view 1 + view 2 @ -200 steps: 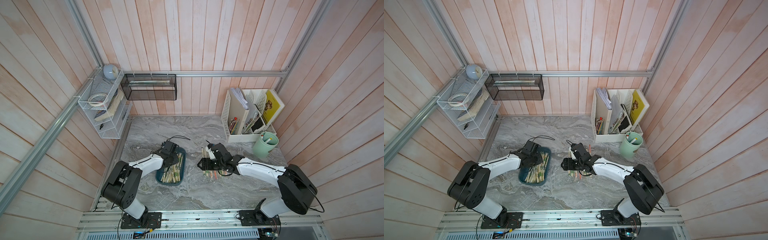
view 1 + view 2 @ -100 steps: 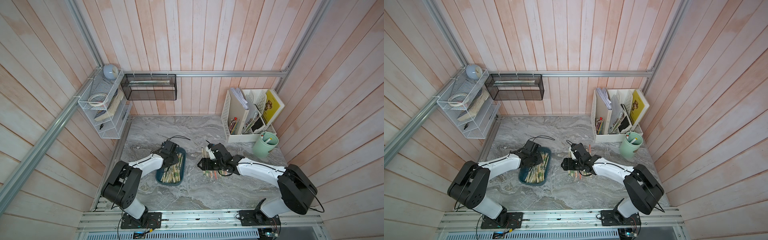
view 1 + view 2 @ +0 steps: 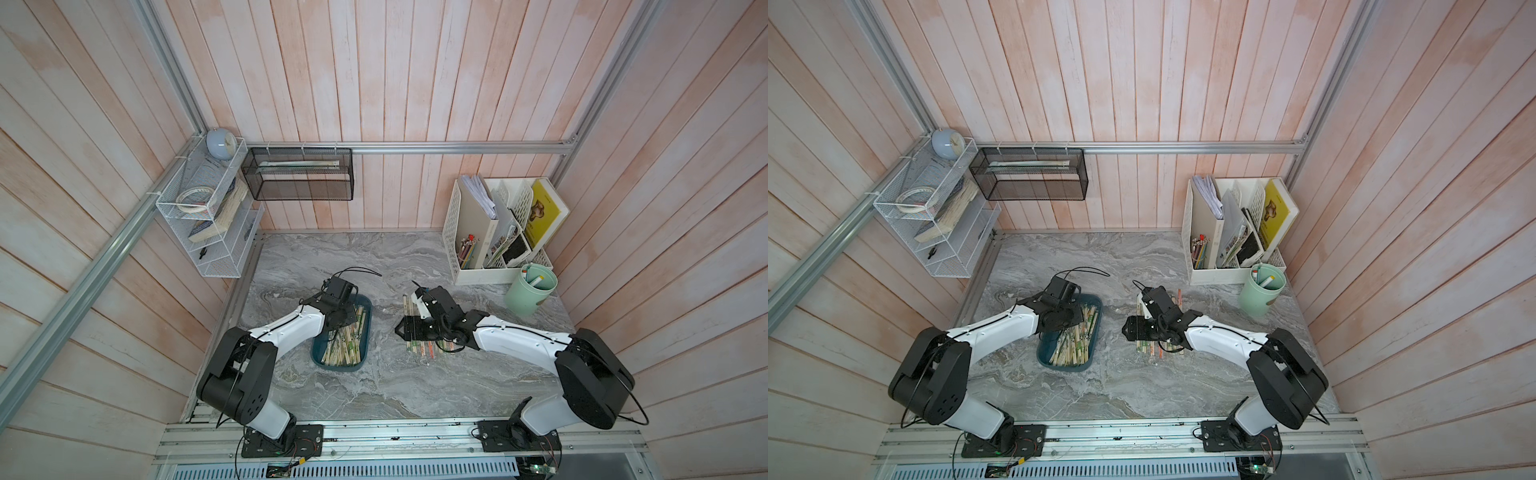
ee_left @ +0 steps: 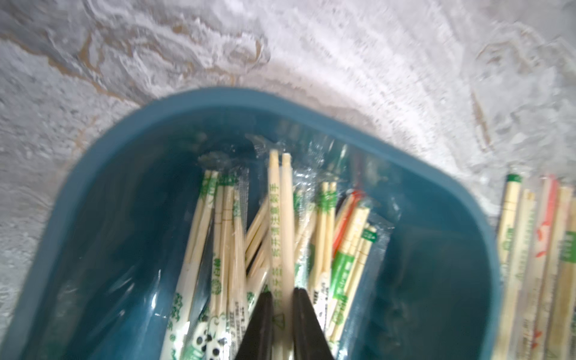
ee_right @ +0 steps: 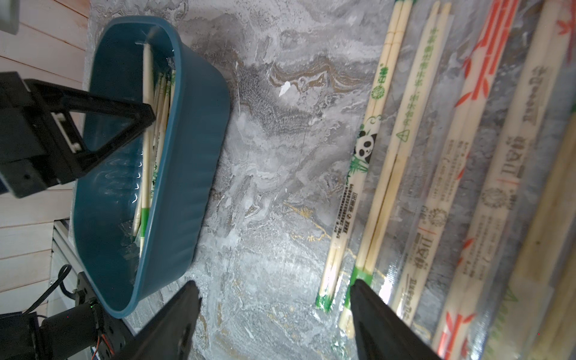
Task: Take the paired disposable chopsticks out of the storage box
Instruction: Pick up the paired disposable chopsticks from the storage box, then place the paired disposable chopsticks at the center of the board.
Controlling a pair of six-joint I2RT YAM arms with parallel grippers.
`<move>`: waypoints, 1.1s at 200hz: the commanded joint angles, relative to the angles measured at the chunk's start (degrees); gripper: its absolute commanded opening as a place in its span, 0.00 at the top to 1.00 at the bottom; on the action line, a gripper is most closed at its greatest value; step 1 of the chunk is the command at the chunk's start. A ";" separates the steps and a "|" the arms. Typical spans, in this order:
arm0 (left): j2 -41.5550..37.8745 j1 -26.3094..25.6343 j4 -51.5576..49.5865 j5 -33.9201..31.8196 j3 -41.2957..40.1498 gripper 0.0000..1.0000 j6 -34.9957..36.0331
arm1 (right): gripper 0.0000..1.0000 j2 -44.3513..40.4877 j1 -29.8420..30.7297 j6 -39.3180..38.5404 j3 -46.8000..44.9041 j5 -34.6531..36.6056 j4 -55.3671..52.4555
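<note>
The left jaws stand narrow, pinching one pale bamboo chopstick pair in a clear green-printed sleeve [image 4: 281,218] inside the shallow dark teal plastic tray [image 4: 103,199], above the other sleeved pairs [image 4: 224,237] heaped there. The right jaws gape wide, holding nothing, low over the grey marbled bench [image 5: 265,156] at the edge of a row of sleeved chopstick pairs [image 5: 436,162] lying flat beside the tray.

Left claw [image 3: 346,319] over storage box [image 3: 367,332] of paired disposable chopsticks [image 3: 343,351]

we find the storage box [image 4: 311,106] blurred and edge-cropped in the left wrist view, the left gripper [image 4: 282,293] hiding one chopstick pair's [image 4: 280,202] end.
</note>
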 commanded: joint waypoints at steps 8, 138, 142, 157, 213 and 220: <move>-1.87 0.36 -1.69 -1.38 2.74 0.89 1.91 | 0.22 0.07 0.26 -0.54 -0.66 0.77 0.46; -2.53 -2.80 -5.23 0.89 13.90 0.89 3.48 | 0.22 -1.06 -0.82 -0.89 -0.65 0.25 1.10; -2.19 -3.23 -5.36 0.78 14.31 0.89 3.38 | 0.22 -1.22 -1.03 -0.89 -0.86 0.27 1.18; -0.52 -4.98 -5.37 0.42 15.98 0.89 2.78 | 0.22 -2.06 -1.73 -0.89 -1.87 0.27 1.12; 8.18 -11.15 -3.13 0.16 20.90 0.89 -1.61 | 0.22 -8.19 -5.38 -0.23 -8.84 0.10 1.73; 9.62 -11.90 -3.08 0.02 21.77 0.89 -1.86 | 0.22 -8.97 -5.70 -0.18 -9.72 0.18 1.73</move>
